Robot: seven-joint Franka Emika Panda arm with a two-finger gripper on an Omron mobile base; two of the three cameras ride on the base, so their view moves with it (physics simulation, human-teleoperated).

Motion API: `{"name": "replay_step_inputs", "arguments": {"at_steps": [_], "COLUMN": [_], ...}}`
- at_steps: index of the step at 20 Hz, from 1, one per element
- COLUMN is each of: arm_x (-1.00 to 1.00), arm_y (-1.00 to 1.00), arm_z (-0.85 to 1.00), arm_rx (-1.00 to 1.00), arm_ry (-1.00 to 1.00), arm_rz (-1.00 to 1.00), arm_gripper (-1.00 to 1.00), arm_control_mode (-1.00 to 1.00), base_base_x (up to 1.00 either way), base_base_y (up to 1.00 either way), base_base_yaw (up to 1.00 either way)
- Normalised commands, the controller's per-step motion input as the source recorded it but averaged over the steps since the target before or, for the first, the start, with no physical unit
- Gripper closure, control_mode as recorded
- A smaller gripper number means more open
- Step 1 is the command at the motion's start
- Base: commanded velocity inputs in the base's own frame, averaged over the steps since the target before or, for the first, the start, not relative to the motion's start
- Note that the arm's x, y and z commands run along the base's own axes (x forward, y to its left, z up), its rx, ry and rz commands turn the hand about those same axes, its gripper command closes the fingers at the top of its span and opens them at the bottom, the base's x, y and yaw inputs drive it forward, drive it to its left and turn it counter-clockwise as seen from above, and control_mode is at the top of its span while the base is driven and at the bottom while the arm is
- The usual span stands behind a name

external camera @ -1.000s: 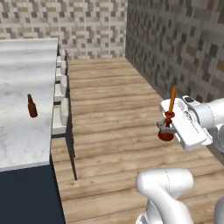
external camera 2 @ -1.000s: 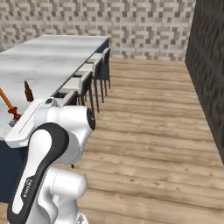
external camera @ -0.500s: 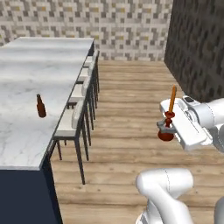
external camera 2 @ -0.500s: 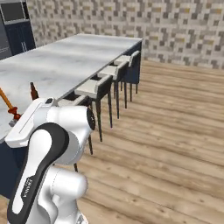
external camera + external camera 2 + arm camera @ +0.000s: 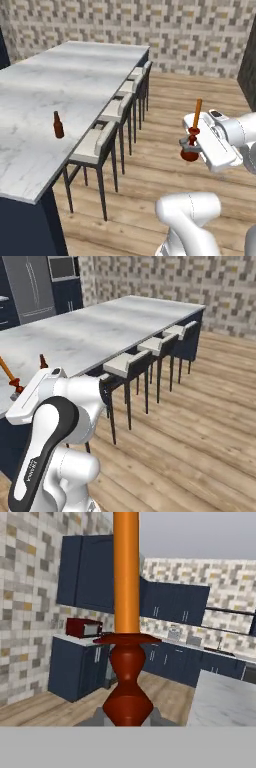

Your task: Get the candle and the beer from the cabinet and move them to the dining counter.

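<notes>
My gripper [image 5: 189, 146] is shut on the candle [image 5: 197, 116], an orange taper in a dark red-brown flared holder, and holds it upright over the wood floor to the right of the stools. In the hand view the candle [image 5: 126, 587] rises straight up from between the fingers of the gripper [image 5: 127, 719]. The beer [image 5: 58, 125], a small brown bottle, stands upright on the dining counter [image 5: 75, 75] near its stool-side edge. From the right, the candle [image 5: 8, 374] and the beer [image 5: 43, 361] show just beyond my arm. Navy wall cabinets [image 5: 85, 572] hang far off; which one is the task's cabinet I cannot tell.
Pale stools [image 5: 102, 142] line the island's near side on dark legs. Open wood floor [image 5: 165, 110] runs between the stools and a mosaic wall [image 5: 150, 25]. A red microwave [image 5: 82, 628] sits on a small navy base unit across the room.
The whole scene has shifted in both base views: the base has moved, and the island now lies closer and more across my view. The candle stays held the same way.
</notes>
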Motion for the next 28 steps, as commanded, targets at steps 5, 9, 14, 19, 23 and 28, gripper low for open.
{"name": "replay_step_inputs", "arguments": {"at_steps": [5, 9, 14, 19, 23, 28], "arm_x": [0.0, 0.0, 0.0, 0.0, 0.0, 0.0], "arm_y": [0.0, 0.0, 0.0, 0.0, 0.0, 0.0], "arm_z": [0.0, 0.0, 0.0, 0.0, 0.0, 0.0], "arm_rx": [0.0, 0.0, 0.0, 0.0, 0.0, 0.0], "arm_ry": [0.0, 0.0, 0.0, 0.0, 0.0, 0.0], "arm_rz": [0.0, 0.0, 0.0, 0.0, 0.0, 0.0], "arm_gripper": [1.0, 1.0, 1.0, 1.0, 1.0, 1.0], "arm_control_mode": [1.0, 1.0, 1.0, 1.0, 1.0, 1.0], "base_base_x": [0.54, 0.48, 0.44, 0.4, 0.42, 0.42], "base_base_y": [-0.62, -0.66, -0.69, -0.7, -0.68, -0.63], "base_base_yaw": [0.41, 0.41, 0.4, 0.4, 0.4, 0.42]}}
